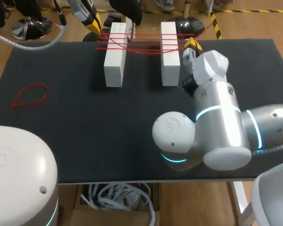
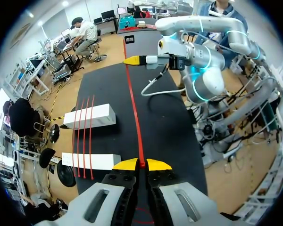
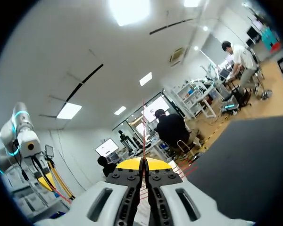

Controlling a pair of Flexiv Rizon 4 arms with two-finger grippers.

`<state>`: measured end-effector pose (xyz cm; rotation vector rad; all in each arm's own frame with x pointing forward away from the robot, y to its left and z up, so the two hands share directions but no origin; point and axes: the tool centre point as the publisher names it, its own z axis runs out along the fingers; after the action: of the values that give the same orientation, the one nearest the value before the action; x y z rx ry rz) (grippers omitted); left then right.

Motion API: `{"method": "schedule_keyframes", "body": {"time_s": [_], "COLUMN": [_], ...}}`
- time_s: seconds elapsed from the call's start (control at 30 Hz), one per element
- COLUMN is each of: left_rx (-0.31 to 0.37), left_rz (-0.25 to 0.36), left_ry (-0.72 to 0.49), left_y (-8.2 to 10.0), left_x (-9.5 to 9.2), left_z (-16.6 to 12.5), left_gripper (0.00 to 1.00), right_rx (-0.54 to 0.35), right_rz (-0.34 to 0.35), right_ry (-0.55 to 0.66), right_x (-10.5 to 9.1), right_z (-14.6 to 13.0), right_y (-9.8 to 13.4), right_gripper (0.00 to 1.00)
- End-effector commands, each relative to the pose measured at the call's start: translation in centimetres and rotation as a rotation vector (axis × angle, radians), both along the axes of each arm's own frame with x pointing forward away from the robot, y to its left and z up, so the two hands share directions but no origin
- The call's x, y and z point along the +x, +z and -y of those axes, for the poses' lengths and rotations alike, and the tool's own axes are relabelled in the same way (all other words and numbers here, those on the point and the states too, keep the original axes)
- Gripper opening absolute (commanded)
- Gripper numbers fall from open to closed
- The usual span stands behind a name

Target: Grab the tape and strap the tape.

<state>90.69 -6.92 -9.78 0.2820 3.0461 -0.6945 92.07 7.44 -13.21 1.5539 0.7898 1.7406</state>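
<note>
Two white blocks (image 1: 115, 56) (image 1: 169, 52) stand at the back of the black table (image 1: 85, 122), with red tape (image 1: 144, 43) wound across them in several strands. My left gripper (image 1: 97, 24) is at the far-left end of the strands, shut on the red tape (image 2: 136, 117). From it one strand runs straight to my right gripper (image 2: 131, 60). The right gripper (image 1: 190, 45) is just right of the right block, shut on the tape partway along (image 3: 144, 136). In the left wrist view the blocks (image 2: 91, 117) (image 2: 92, 161) lie beside the left gripper (image 2: 141, 164).
A loose loop of red tape (image 1: 30, 95) lies on the mat at the left. My right arm's large elbow joints (image 1: 212, 132) hang over the right half of the table. A white arm base (image 1: 19, 174) fills the near-left corner.
</note>
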Motion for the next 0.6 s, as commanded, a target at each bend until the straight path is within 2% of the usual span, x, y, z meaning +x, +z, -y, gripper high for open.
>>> {"method": "schedule_keyframes", "body": {"time_s": [0.03,0.17,0.2,0.33,0.37,0.43,0.6], "left_rx": [0.005,0.005,0.005,0.005,0.005,0.005,0.005], "left_rz": [-0.001,-0.001,-0.001,-0.001,-0.001,-0.001,-0.001], "left_ry": [0.001,0.001,0.001,0.001,0.001,0.001,0.001], "left_y": [0.1,0.1,0.1,0.1,0.1,0.1,0.1], "left_x": [0.0,0.0,0.0,0.0,0.0,0.0,0.0], "left_z": [0.0,0.0,0.0,0.0,0.0,0.0,0.0], "left_gripper": [0.0,0.0,0.0,0.0,0.0,0.0,0.0], "right_rx": [-0.189,-0.386,-0.465,-0.664,-0.729,-0.801,-1.018], "right_rz": [-0.103,-0.163,-0.179,-0.204,-0.233,-0.207,-0.217], "right_ry": [-0.076,-0.109,-0.122,-0.153,-0.158,-0.18,-0.234], "right_x": [0.0,-0.2,-0.2,-0.3,-0.3,-0.2,-0.4], "right_z": [-1.3,-2.0,-2.3,-3.0,-3.1,-3.5,-4.1], "right_y": [3.4,4.3,4.6,5.5,5.7,6.2,7.0], "right_gripper": [0.0,0.0,0.0,0.0,0.0,0.0,0.0]}}
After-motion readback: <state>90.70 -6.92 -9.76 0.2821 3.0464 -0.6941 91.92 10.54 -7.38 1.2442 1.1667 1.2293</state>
